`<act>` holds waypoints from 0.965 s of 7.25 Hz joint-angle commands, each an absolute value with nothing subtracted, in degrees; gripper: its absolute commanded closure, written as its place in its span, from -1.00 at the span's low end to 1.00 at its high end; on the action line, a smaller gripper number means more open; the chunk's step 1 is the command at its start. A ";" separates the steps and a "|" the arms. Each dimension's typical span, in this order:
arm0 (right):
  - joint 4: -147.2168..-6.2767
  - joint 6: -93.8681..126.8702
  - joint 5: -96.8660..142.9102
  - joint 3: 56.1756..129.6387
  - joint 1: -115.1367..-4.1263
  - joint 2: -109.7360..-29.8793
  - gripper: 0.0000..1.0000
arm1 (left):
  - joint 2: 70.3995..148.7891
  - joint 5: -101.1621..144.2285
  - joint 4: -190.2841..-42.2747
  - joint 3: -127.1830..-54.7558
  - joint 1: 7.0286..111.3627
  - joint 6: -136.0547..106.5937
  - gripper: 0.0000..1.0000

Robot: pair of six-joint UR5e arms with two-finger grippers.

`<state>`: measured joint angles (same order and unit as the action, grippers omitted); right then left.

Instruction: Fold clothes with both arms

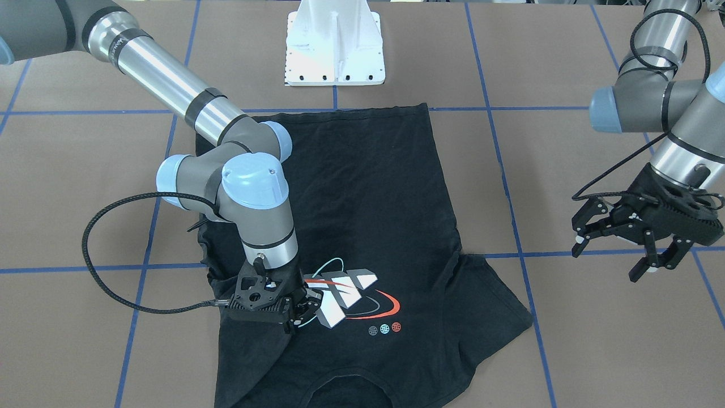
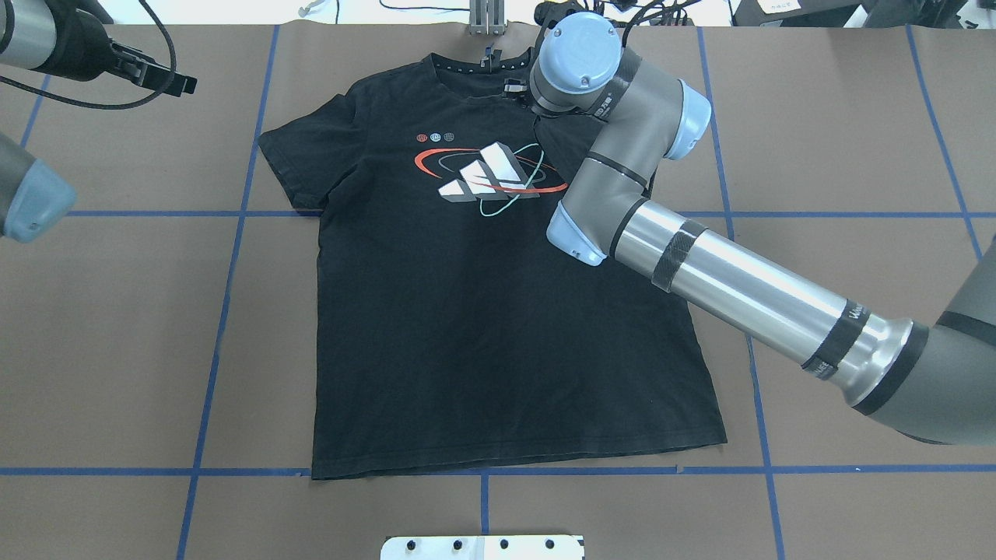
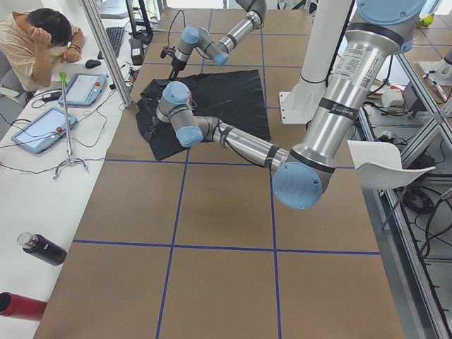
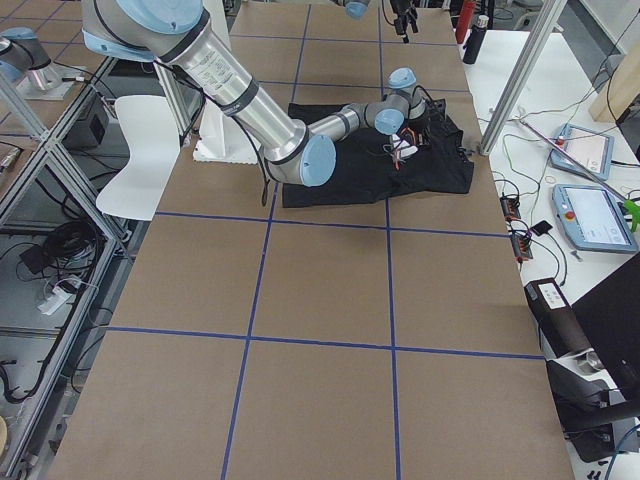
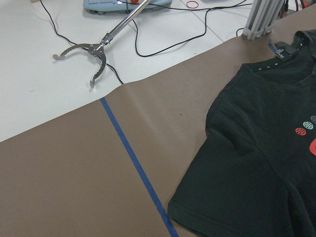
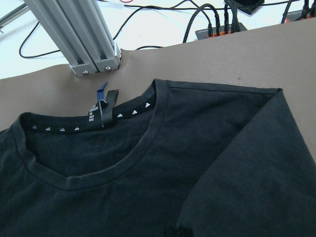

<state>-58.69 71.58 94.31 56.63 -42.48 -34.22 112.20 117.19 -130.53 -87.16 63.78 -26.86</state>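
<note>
Black T-shirt (image 2: 482, 327) on table (image 2: 117, 350); right gripper (image 1: 303, 316) at folded sleeve (image 6: 256, 163)

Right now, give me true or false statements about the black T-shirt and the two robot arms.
1. The black short-sleeved T-shirt lies print side up on the brown table. True.
2. The left gripper is shut on a sleeve. False: it is open over bare table.
3. The right gripper is at the shirt beside the red-ringed print. True.
4. The bottom hem is folded up to the collar. False: it lies flat near the white pedestal base.
</note>
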 commanded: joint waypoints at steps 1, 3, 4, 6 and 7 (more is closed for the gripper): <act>-60.54 68.93 97.35 59.04 -44.10 -34.53 -1.00 | 115.20 111.04 -133.57 -80.47 62.15 -31.08 -1.00; -71.24 57.81 103.17 69.03 -48.41 -39.51 -1.00 | 116.28 105.76 -144.70 -71.15 57.42 -39.25 -1.00; -70.84 53.83 105.01 70.73 -49.82 -42.51 -1.00 | 116.63 104.08 -146.76 -68.58 55.65 -43.29 -1.00; -70.58 44.43 112.46 77.14 -54.29 -50.50 -1.00 | 118.29 96.71 -149.75 -64.19 51.79 -50.24 -0.61; -70.58 41.60 114.24 79.34 -56.06 -53.67 -1.00 | 119.61 96.42 -150.29 -62.77 50.64 -53.49 -0.36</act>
<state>-70.56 46.04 110.99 76.20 -53.59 -49.40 118.10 98.34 -149.10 -65.10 52.42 -49.34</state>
